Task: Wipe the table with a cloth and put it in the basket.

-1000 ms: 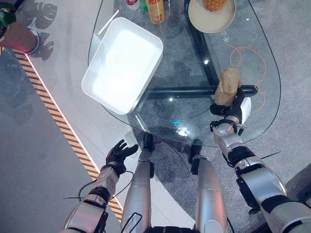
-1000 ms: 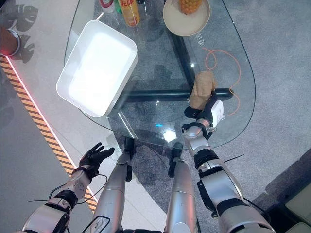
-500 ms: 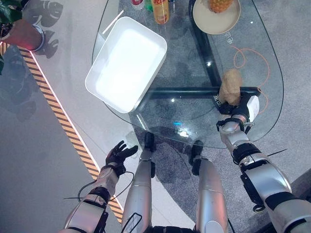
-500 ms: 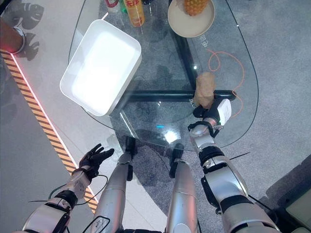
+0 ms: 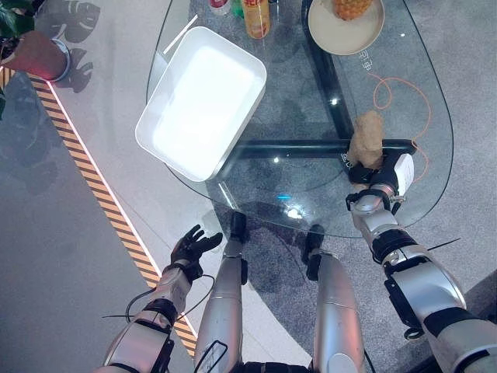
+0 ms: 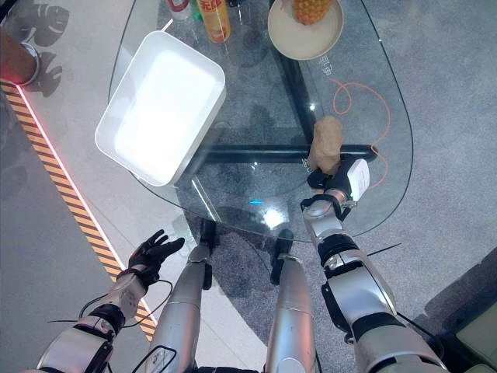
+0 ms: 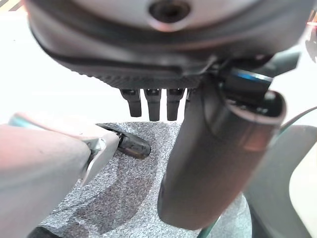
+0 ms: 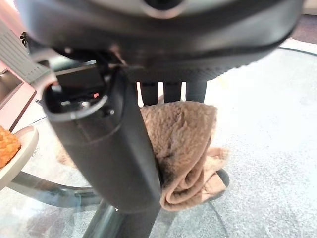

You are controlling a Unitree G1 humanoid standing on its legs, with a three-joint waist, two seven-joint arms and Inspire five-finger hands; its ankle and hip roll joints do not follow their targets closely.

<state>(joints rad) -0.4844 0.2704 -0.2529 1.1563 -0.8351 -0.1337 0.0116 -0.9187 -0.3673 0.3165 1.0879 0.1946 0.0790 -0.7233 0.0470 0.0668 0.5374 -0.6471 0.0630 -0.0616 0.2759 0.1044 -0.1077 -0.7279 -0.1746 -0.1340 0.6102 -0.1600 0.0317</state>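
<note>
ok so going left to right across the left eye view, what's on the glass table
white basket → orange bottle → plate → brown cloth, held on the glass by the right hand

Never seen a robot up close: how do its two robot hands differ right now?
The right robot hand is over the glass table, fingers curled round a tan cloth. The left robot hand hangs off the table, above the floor, fingers spread and holding nothing. Both are dark hands on silver-grey arms.
</note>
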